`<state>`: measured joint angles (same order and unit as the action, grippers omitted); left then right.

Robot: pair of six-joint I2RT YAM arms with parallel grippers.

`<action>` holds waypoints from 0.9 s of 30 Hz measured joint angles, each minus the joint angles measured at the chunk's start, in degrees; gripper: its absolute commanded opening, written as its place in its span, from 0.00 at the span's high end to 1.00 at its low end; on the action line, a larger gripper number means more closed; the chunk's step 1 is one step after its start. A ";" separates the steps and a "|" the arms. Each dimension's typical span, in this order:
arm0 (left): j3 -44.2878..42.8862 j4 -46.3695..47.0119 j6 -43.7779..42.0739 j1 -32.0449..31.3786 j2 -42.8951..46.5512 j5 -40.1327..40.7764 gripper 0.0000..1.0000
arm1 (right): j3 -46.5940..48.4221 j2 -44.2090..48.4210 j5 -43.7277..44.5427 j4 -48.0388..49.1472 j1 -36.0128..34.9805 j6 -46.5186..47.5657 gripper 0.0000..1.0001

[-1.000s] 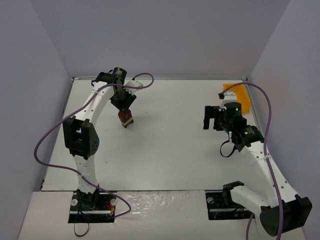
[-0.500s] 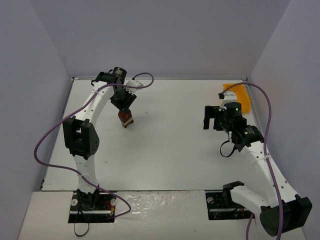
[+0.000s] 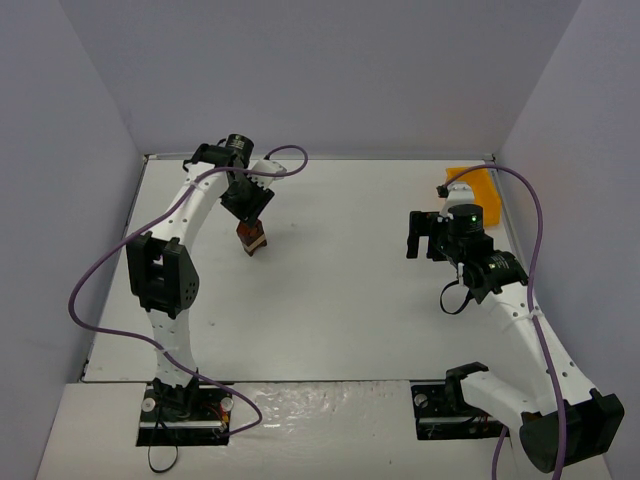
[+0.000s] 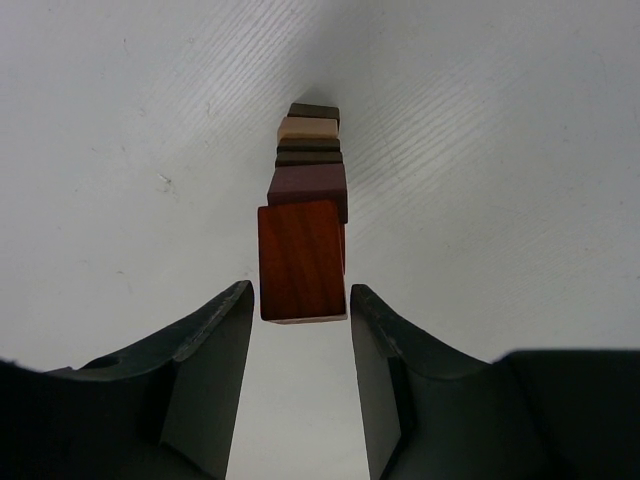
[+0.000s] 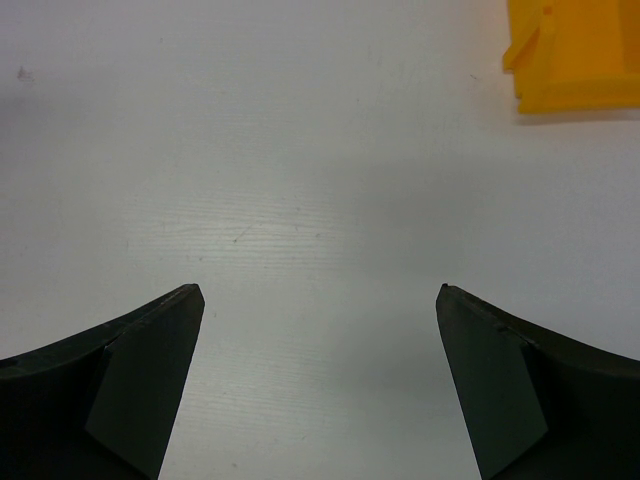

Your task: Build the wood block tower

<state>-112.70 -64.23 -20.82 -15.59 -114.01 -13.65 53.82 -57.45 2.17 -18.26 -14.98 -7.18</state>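
Observation:
The tower (image 3: 251,238) is a narrow stack of wood blocks on the table's far left. In the left wrist view I look down its length: a reddish-brown block (image 4: 302,260) on top, a darker purplish block (image 4: 308,188) under it, then dark and pale pieces (image 4: 307,128). My left gripper (image 4: 300,295) straddles the reddish top block. Its fingers (image 4: 225,340) stand just off the block's sides, with a thin gap on each side. My right gripper (image 5: 320,290) hangs wide open over bare table at the right (image 3: 415,238), with nothing between its fingers.
A yellow bin (image 3: 472,188) sits at the far right edge, seen at the top right corner of the right wrist view (image 5: 575,50). White walls close in the table on three sides. Purple cables loop off both arms.
The left gripper's fingers have parted slightly from the reddish top block. Neither arm has visibly moved, and the tower stands as before.

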 measured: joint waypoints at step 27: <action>7.33 14.33 9.15 -0.04 37.11 14.49 0.16 | 10.28 6.50 3.57 -0.31 0.00 2.97 0.00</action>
<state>-105.38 -49.90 -11.67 -15.64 -76.90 0.84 64.11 -50.95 5.73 -18.57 -14.98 -4.21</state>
